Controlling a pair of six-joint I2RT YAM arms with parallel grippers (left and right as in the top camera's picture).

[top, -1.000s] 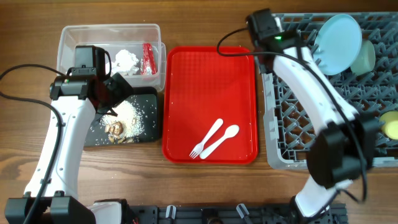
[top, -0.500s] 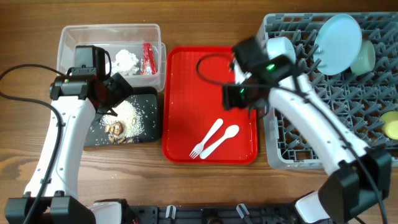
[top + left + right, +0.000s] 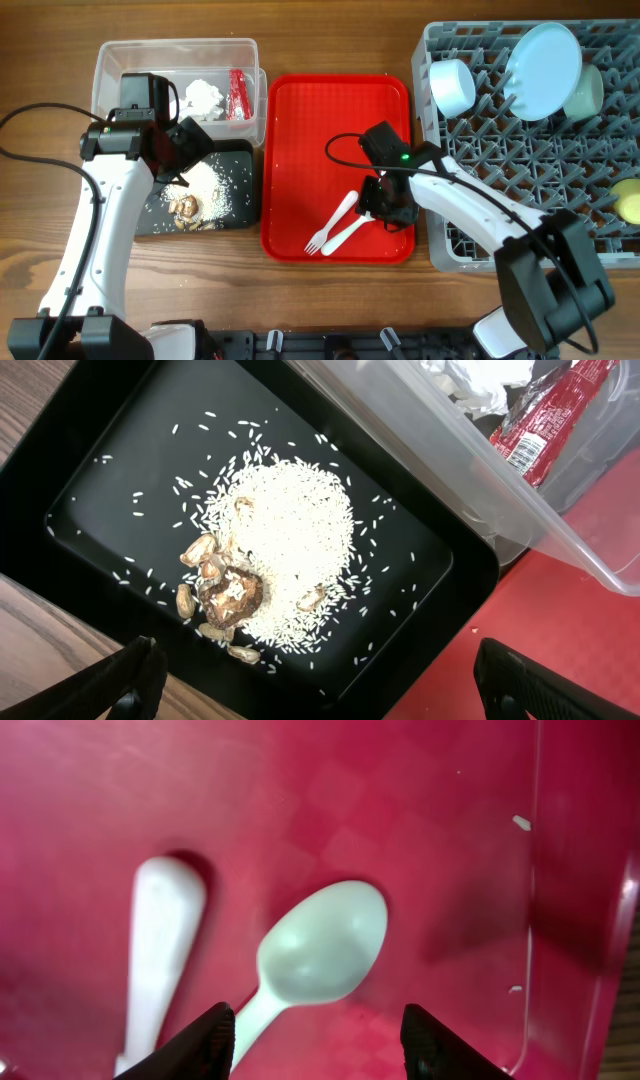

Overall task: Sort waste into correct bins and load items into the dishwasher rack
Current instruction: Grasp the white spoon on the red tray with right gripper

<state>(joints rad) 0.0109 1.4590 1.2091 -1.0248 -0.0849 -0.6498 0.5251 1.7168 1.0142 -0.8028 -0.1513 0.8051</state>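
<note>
Wooden counter (image 3: 330, 300) carries a red tray (image 3: 300, 130) at centre, holding white spoon (image 3: 320, 950) and fork (image 3: 160, 940). Right jaws hover half open astride the spoon, untouching. Left jaws gape empty over rice (image 3: 290, 540) in the black tray (image 3: 100, 450).

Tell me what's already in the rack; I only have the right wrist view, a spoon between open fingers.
Observer: The rack holds a plate, a white bowl, a greenish bowl and a yellow cup.
Operator: And the other arm?
Observer: The left gripper is open, above the rice in the black tray.
Operator: The other waste?
Observer: The tissue and wrapper lie in the clear tub.
</note>
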